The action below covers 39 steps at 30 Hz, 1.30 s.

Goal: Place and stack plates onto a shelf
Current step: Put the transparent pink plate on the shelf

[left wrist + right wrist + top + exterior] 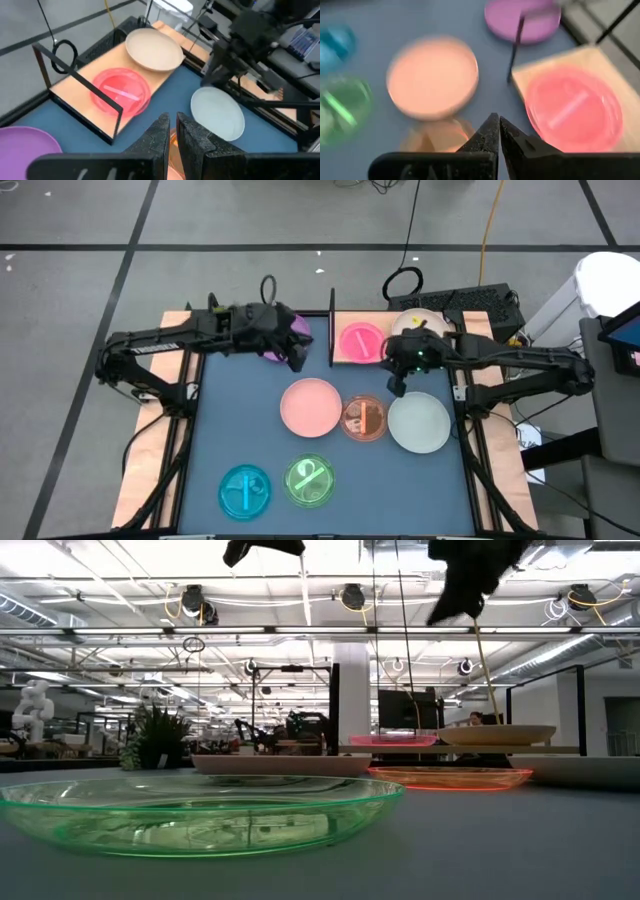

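Note:
The shelf (392,358) is a light-wood board at the table's far edge, with a black upright (331,328) at its left end. The magenta plate (361,342) and the cream plate (421,322) rest flat on it side by side. The purple plate (296,328) lies left of the upright, partly under my left gripper (296,360), which is shut and empty. My right gripper (397,383) is shut and empty, raised over the shelf's near edge. Pink (311,407), orange-brown (364,419), mint-white (418,423), cyan (245,490) and green (311,482) plates lie flat on the blue table.
The blue table (230,420) has narrow wooden rails on its left and right sides. A black keyboard-like device (480,302) and cables lie beyond the far edge. Bare table surface shows at the left (230,420), between the purple plate and the cyan plate.

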Each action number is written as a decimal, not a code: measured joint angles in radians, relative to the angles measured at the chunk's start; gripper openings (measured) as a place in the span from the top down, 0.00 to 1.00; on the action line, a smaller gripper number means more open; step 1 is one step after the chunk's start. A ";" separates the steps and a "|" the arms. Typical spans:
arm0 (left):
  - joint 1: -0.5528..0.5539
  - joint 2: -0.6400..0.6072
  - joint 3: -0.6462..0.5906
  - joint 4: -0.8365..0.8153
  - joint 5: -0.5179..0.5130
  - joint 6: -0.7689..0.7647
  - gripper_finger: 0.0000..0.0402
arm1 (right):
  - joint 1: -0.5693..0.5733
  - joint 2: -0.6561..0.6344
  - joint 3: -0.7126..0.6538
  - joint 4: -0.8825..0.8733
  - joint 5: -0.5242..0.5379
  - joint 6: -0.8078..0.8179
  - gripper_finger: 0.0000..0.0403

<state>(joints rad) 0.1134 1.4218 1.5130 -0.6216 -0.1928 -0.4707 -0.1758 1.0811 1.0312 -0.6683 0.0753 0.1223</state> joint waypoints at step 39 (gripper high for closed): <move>-0.194 -0.024 -0.225 0.056 -0.153 -0.426 0.91 | -0.184 0.452 -0.028 0.182 -0.022 -0.467 1.00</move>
<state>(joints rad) -0.0810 1.3977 1.2884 -0.5659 -0.3454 -0.8971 -0.3598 1.5333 1.0031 -0.4858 0.0533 -0.3452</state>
